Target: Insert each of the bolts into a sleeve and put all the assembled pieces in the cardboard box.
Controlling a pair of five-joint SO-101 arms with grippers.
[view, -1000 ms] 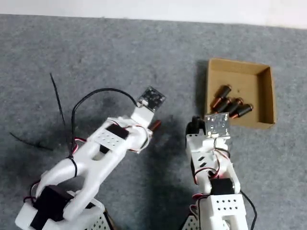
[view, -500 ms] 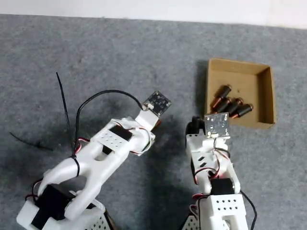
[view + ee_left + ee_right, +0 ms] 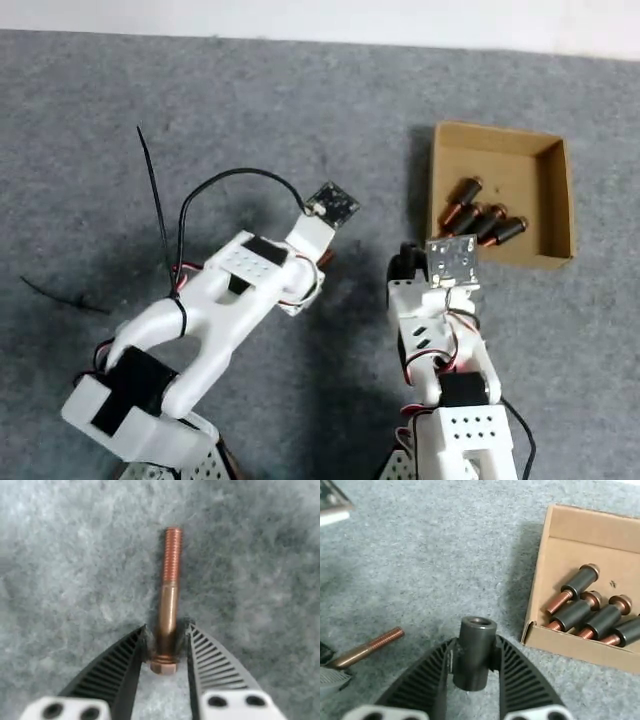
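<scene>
The left pincer (image 3: 166,630) is part open around a copper-coloured threaded metal bolt (image 3: 170,590). It straddles the smooth shank just above the hexagonal head. That low position leaves the whole threaded end jutting free beyond the fingertips, probably so nothing blocks it from sliding into a bore.

The right pincer (image 3: 474,647) is clamped around a short black cylindrical sleeve (image 3: 476,627). It holds the body partway down, so the open mouth stands clear of the ribbed fingers (image 3: 516,666) and faces away from them. This looks like a presenting hold, with the hole offered up and kept steady.

The sleeve sits just outside the open brown cardboard box (image 3: 570,645), near the corner closest to the arms. The bolt lies on the side of the sleeve away from the box, and its threaded tip is angled roughly towards the sleeve and the box. A clear gap separates the two, so insertion has not yet begun, and the tip would need lining up with the bore first.

Inside the box, four assembled pieces (image 3: 590,615), black sleeves with copper bolts through them, lie side by side against the wall nearest the right pincer. The rest of the box floor is free for this pair. The box rests on a grey felt-like tabletop (image 3: 250,120).
</scene>
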